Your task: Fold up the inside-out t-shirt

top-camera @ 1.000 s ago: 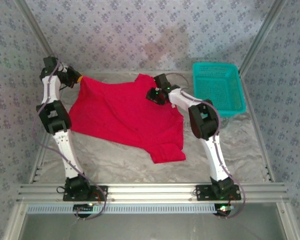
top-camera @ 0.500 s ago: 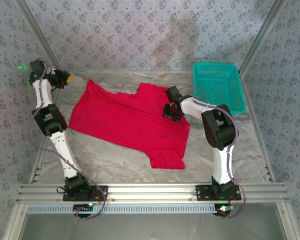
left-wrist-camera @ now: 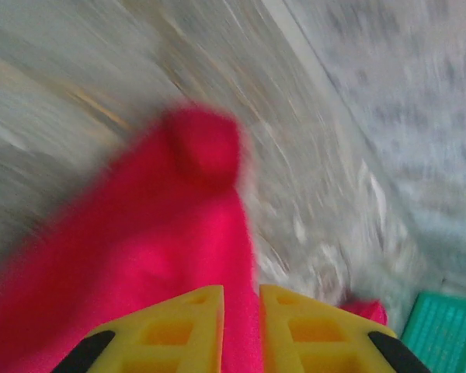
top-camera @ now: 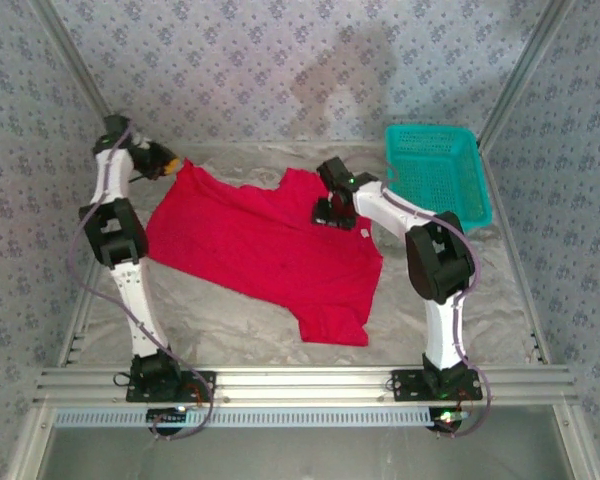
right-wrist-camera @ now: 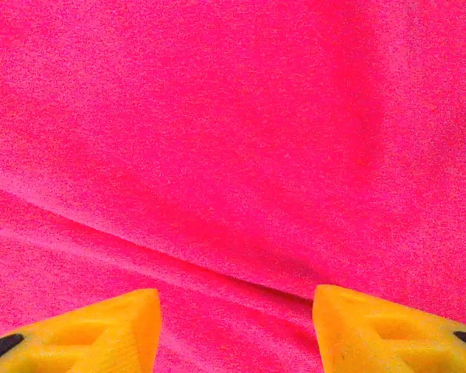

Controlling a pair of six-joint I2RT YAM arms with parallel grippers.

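At the left gripper (left-wrist-camera: 241,291), only a narrow slit, with red cloth showing in it; too blurred to tell whether pinched or merely lying behind. At the right gripper (right-wrist-camera: 237,299), yellow fingers (right-wrist-camera: 101,330) wide apart and holding nothing, close over flat red cloth. Spread across the table (top-camera: 230,330), the t-shirt (top-camera: 260,240), mostly flat, one sleeve corner reaching the far left, a lower corner pointing toward the near edge, apart from the teal basket (top-camera: 450,222) at the far right. Judged to be at the laying-out stage, no fold made yet. Next, probably: secure the far-left sleeve corner and a point near the collar, then draw taut without bunching. Left arm (top-camera: 115,220) reared up tall, bent over at the far-left corner; right arm (top-camera: 435,260) raised from its base, elbow high, forearm angled back left and down onto the shirt's far edge.
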